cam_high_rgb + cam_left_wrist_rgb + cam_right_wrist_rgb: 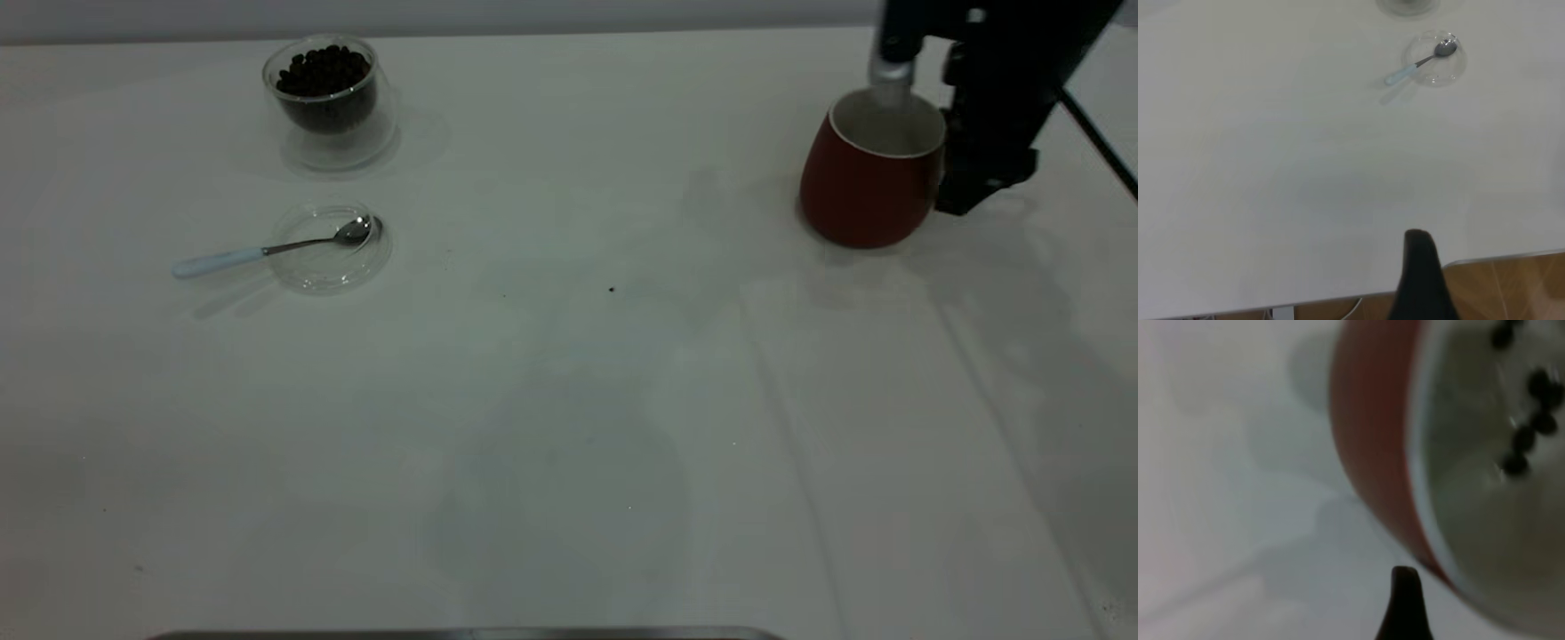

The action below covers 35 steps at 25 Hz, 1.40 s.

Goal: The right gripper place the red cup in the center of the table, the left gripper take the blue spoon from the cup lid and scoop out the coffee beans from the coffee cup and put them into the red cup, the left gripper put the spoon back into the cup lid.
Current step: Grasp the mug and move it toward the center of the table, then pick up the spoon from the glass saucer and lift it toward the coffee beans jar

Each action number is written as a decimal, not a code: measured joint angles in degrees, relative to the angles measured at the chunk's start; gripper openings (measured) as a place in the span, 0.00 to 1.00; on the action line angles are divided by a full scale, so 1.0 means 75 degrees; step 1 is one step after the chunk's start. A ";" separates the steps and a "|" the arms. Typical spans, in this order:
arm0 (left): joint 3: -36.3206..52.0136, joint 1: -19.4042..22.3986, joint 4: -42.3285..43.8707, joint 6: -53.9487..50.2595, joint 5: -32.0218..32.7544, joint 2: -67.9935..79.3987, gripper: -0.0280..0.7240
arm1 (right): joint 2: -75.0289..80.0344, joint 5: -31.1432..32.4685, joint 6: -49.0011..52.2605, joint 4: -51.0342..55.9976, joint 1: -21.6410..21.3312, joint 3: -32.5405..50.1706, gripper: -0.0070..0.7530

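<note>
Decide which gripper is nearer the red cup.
Right. The right gripper is right at the red cup; the left gripper hangs over the table's near edge, far away.

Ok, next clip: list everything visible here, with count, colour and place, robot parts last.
red cup: one, dark red with white inside, far right of the table, a few dark beans inside
coffee cup: one, clear glass, far left
coffee beans: a heap, dark brown, in the coffee cup
cup lid: one, clear, in front of the coffee cup
blue spoon: one, pale blue handle, bowl resting in the lid
table: one, white
right gripper: black, at the red cup's side
left gripper: black, near the table's edge
</note>
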 joint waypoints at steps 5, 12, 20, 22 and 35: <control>0.0000 0.0000 0.0000 0.0000 0.0000 0.0000 0.83 | 0.0022 -0.0017 0.0021 0.0019 0.0661 -0.0058 0.84; 0.0000 0.0000 0.0000 0.0000 0.0000 0.0000 0.83 | 0.0031 -0.0003 0.0544 0.0573 0.1784 -0.0279 0.84; 0.0000 0.0000 0.0000 0.0000 0.0000 0.0000 0.83 | 0.0031 -0.0017 0.1661 0.1623 0.2461 -0.0862 0.82; 0.0000 0.0000 0.0000 0.0000 0.0000 0.0000 0.83 | 0.0031 -0.0017 0.1849 0.1989 0.2470 -0.0886 0.81; 0.0000 0.0000 0.0000 0.0000 0.0000 0.0000 0.83 | -0.2437 0.3533 0.4487 0.0663 0.2042 -0.0886 0.79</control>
